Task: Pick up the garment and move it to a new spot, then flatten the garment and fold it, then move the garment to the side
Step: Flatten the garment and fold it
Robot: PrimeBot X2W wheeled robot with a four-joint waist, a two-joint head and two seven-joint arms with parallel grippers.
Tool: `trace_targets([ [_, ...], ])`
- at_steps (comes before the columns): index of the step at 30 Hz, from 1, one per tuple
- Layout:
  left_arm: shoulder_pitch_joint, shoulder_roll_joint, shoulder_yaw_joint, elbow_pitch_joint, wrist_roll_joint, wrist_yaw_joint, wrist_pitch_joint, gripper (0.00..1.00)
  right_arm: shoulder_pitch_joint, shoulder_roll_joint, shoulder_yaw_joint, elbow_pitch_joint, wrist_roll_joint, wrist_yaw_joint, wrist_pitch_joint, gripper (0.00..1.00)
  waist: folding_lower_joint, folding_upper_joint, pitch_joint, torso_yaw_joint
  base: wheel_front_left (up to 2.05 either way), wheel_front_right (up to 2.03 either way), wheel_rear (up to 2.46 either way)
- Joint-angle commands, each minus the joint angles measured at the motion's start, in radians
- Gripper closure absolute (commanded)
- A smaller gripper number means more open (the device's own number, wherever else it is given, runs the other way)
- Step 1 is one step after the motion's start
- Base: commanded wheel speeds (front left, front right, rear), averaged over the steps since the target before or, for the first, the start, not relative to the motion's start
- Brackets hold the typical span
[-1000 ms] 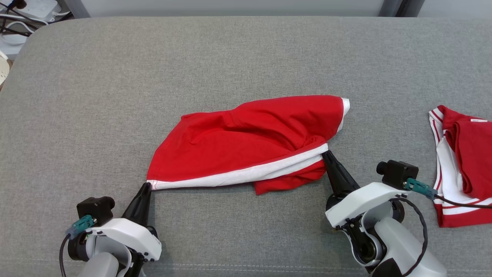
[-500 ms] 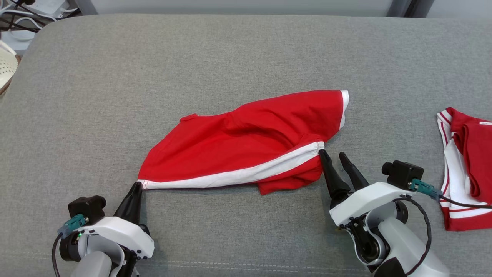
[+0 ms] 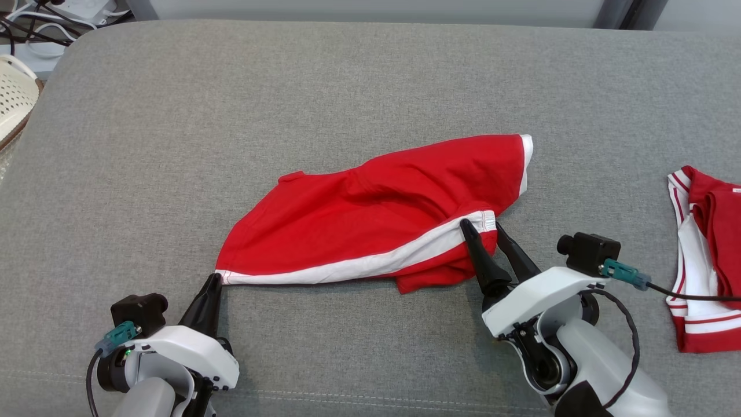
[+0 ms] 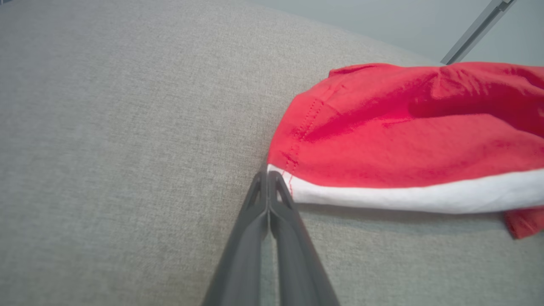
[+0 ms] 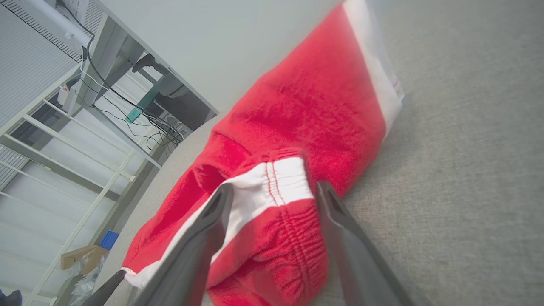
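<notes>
Left gripper (image 3: pixel 215 279) is sitting low at the near left, fingers pressed together and pinching the very corner of the garment (image 3: pixel 376 214), right where the white band (image 3: pixel 359 265) ends; the wrist view is showing the tips (image 4: pixel 267 176) meeting on that corner. Right gripper (image 3: pixel 481 226) is standing spread, one finger on each side of the gathered end of the band, straddling it but not gripping; the fabric is lying loose between the jaws in the right wrist view. The garment is lying mid-cushion (image 3: pixel 347 87), red, rumpled, with its band running taut-ish along the near edge from one gripper to the other and a fold of cloth tucking under at the right end. A second red-and-white garment (image 3: pixel 706 260) is lying well apart at the far right, and a pale basket (image 3: pixel 14 104) is showing off the left edge. Reading this as the flattening step, with the right arm lining up a grip on its end of the band. Next move is likely calling for the right jaws closing squarely on the band rather than the bunched layer beneath, then both arms drawing apart to pull the edge straight before laying it flat. Risk: catching two layers and dragging the fold along.
</notes>
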Motion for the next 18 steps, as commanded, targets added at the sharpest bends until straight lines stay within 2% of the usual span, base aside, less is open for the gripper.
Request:
trace_targets([
  [1,-0.027,0.027,0.029,-0.014,0.002,-0.007,-0.006,1.0,-0.022,0.007,0.02,-0.018,0.008,0.0,-0.012,0.18,0.0,0.0,0.0,0.002,0.0,0.0,0.0],
  [2,-0.028,0.027,0.029,-0.014,0.002,-0.007,-0.006,1.0,-0.026,0.006,0.024,-0.019,0.014,0.0,-0.012,0.4,0.0,0.0,0.001,0.004,0.0,0.0,0.0],
  [3,-0.029,0.027,0.029,-0.014,0.002,-0.007,-0.006,1.0,-0.031,0.005,0.023,-0.025,0.019,0.0,-0.012,0.51,0.0,0.0,0.002,0.004,0.0,0.0,0.0],
  [6,-0.028,0.028,0.03,-0.011,0.001,-0.007,-0.006,1.0,-0.032,0.005,0.019,-0.043,0.037,0.0,-0.012,0.56,0.0,0.0,0.003,0.004,0.0,0.0,0.0],
  [7,-0.027,0.028,0.03,-0.01,0.0,-0.007,-0.006,1.0,-0.03,0.003,0.028,-0.05,0.052,0.0,-0.012,0.62,0.0,0.0,0.0,0.002,0.0,0.0,0.0],
  [9,-0.025,0.03,0.031,-0.008,-0.001,-0.007,-0.006,1.0,-0.026,0.0,0.033,-0.052,0.071,0.0,-0.012,1.0,0.0,0.0,-0.002,-0.001,0.0,0.0,0.0],
  [18,-0.018,0.029,0.039,-0.007,0.006,-0.007,-0.006,1.0,0.01,-0.035,0.039,-0.098,0.088,0.0,-0.012,1.0,0.0,0.0,-0.022,-0.024,0.0,0.0,0.0],
])
